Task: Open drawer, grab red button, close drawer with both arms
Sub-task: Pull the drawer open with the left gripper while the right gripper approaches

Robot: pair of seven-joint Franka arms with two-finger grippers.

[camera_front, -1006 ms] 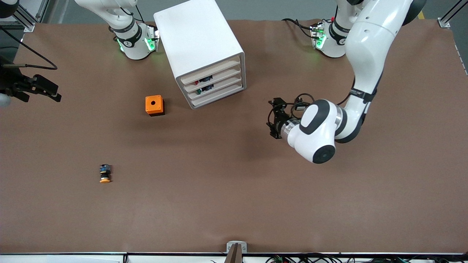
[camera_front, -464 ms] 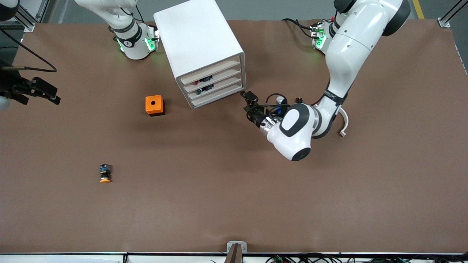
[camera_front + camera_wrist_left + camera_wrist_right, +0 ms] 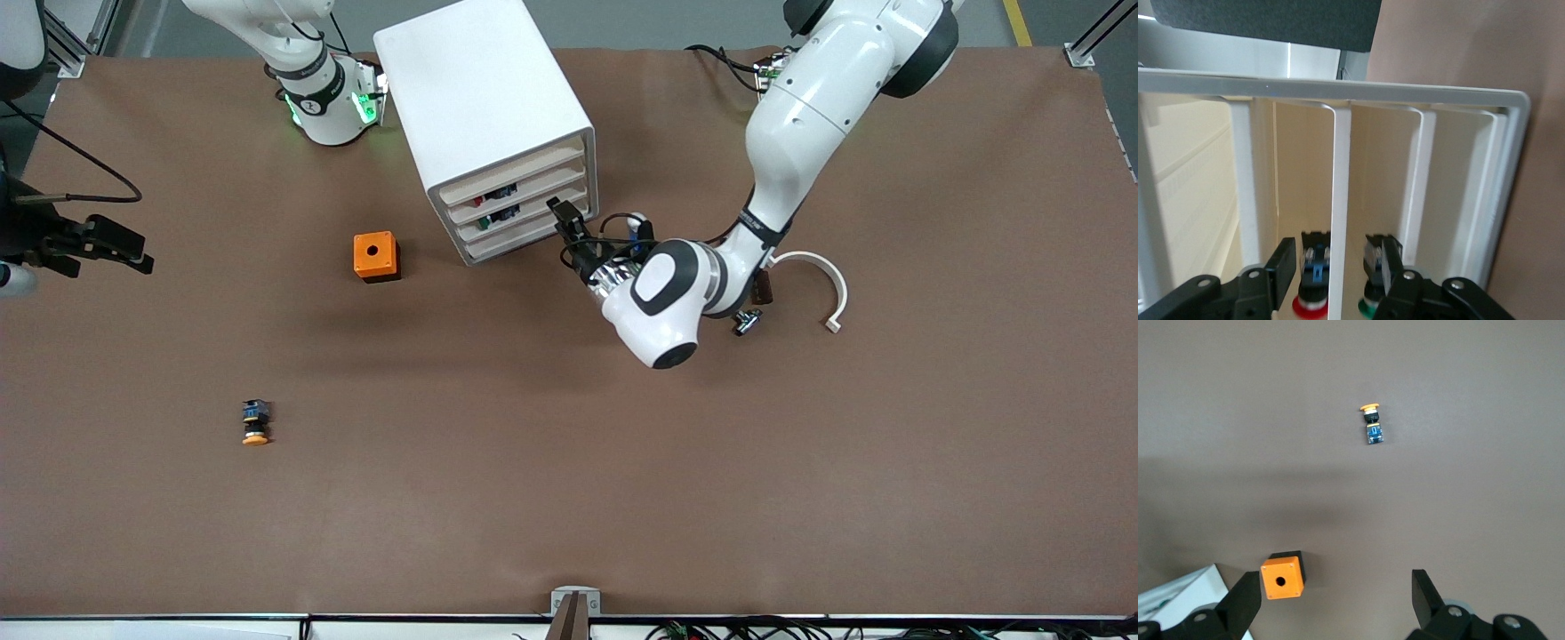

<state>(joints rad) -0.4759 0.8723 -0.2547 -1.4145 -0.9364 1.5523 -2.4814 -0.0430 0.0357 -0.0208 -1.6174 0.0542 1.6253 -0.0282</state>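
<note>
Left pincer part-open astride drawer front, right pincer wide.

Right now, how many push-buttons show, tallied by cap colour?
Red cap, in a drawer: 1
Green cap, in the next drawer: 1
Orange cap, on the table: 1
Total: 3

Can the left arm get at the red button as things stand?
Probably yes. The left tool is at the cabinet front, the drawer's front is open, and nothing stands between the fingers and the red button.
</note>
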